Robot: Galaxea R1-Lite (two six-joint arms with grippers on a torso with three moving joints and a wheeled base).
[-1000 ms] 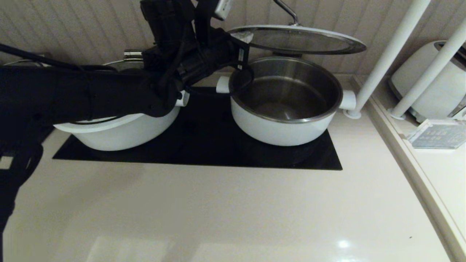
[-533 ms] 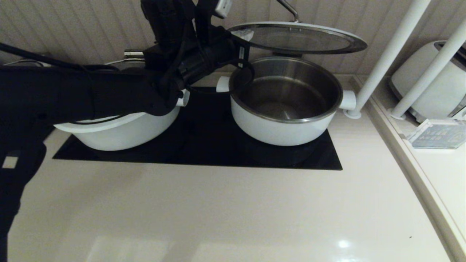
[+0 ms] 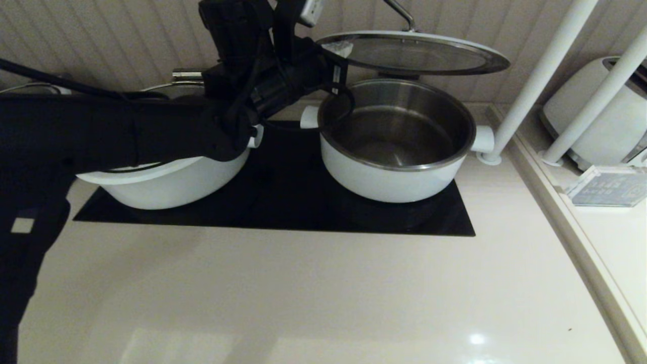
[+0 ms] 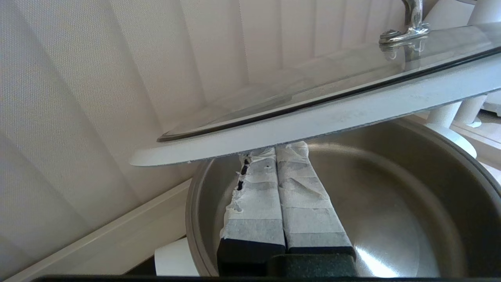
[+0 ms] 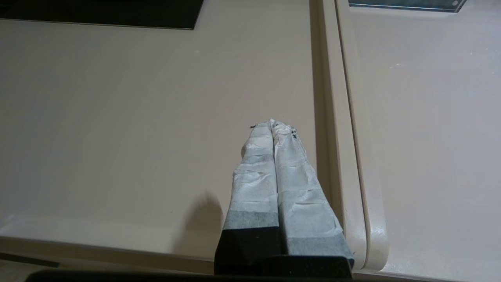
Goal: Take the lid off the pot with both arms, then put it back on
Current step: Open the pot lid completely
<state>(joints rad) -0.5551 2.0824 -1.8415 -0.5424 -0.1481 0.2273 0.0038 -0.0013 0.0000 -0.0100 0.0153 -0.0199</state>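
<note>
The round glass lid with a wide white rim, a black ring and a raised steel bar handle (image 3: 412,53) hangs in the air above the wide round white pot with a steel inside (image 3: 397,139), tilted a little, its far edge, toward the wall, lower; it does not touch the pot; the pot stands open on the black glass hob (image 3: 283,202), its stubby white side knobs pointing left and right.

The left gripper (image 3: 339,49) reaches across from the robot's left at the lid's left edge; in the left wrist view its two tape-wrapped fingers (image 4: 254,196) lie pressed together side by side, with no gap between them, and their tips run under the white rim (image 4: 313,121) (whether they bear the lid from below or merely meet its underside cannot be told); nothing sits between the fingers.

The bulky black left arm (image 3: 126,129) crosses over a second white pot (image 3: 167,182) on the left half of the hob, hiding most of it.

The right gripper (image 5: 273,126) is parked low, well apart from both pots, over the pale beige countertop (image 5: 137,117) beside a raised beige ledge (image 5: 344,156); its taped fingers are likewise closed tight against each other and empty.

A white toaster (image 3: 601,116) and two slanting white poles (image 3: 541,76) stand on the right.
</note>
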